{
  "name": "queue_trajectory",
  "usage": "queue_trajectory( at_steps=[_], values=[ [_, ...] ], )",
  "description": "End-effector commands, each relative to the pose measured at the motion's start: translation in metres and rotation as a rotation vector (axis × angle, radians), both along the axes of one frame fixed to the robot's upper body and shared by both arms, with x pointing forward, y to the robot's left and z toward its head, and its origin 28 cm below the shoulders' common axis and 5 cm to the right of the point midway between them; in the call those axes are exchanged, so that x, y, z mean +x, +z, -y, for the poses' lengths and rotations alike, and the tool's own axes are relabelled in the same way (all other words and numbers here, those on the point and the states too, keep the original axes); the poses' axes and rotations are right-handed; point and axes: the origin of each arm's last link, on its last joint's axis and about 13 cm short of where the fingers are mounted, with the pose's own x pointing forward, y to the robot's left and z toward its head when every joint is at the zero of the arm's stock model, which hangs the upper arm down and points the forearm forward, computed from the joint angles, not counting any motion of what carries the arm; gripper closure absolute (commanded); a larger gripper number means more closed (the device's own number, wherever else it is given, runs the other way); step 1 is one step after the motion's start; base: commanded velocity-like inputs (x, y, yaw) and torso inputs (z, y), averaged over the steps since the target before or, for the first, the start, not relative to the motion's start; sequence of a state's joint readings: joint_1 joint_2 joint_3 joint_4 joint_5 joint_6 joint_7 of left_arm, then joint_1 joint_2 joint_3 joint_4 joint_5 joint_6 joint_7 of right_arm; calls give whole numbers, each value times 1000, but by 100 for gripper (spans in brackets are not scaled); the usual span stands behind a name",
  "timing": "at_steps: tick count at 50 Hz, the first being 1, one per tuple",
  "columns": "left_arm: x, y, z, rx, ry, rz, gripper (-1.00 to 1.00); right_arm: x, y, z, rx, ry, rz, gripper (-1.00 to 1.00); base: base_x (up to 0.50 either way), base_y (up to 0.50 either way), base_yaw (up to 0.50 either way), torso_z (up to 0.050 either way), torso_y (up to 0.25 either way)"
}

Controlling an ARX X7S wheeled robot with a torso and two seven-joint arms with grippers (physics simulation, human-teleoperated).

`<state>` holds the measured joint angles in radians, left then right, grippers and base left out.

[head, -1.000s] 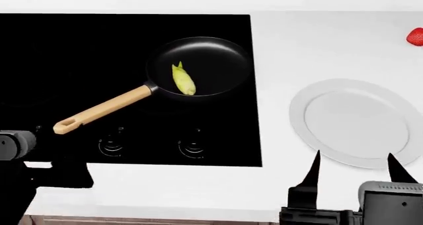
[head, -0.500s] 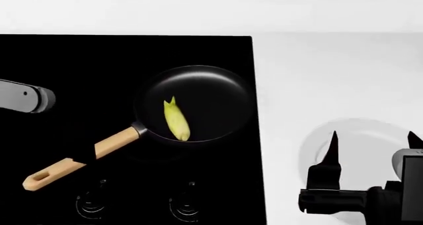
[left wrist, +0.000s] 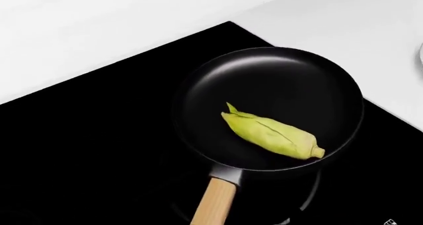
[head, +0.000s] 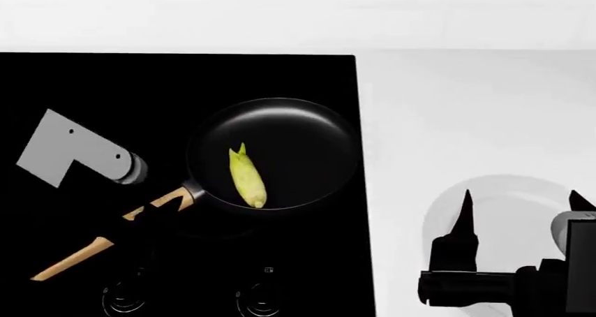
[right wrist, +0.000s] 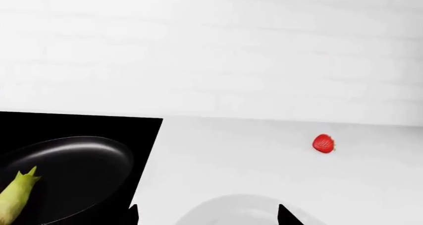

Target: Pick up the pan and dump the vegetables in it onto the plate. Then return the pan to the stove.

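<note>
Left arm's grey wrist link (head: 79, 154) angles in from nine o'clock, its gripper dark and hard to read. The right gripper (head: 521, 216) sits at five o'clock, two black fingers (head: 464, 216) pointing toward twelve, spread apart
</note>
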<state>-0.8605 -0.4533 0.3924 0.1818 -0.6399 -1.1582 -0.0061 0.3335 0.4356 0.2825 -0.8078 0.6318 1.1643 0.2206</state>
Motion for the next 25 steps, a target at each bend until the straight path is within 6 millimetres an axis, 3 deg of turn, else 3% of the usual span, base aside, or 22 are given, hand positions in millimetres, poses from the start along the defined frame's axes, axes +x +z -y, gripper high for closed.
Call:
queue_trajectory(
  at_steps=[1,25],
  values=[
    [34,-8,4,61,-14,-52,-100,0,-5,0,4,9,-19,-100,0,0,0,0,0],
    [64,-45,17,189,-63,-212,-100,2,-19,-3,34,29,-49,-100,0,0,0,0,0]
  ],
)
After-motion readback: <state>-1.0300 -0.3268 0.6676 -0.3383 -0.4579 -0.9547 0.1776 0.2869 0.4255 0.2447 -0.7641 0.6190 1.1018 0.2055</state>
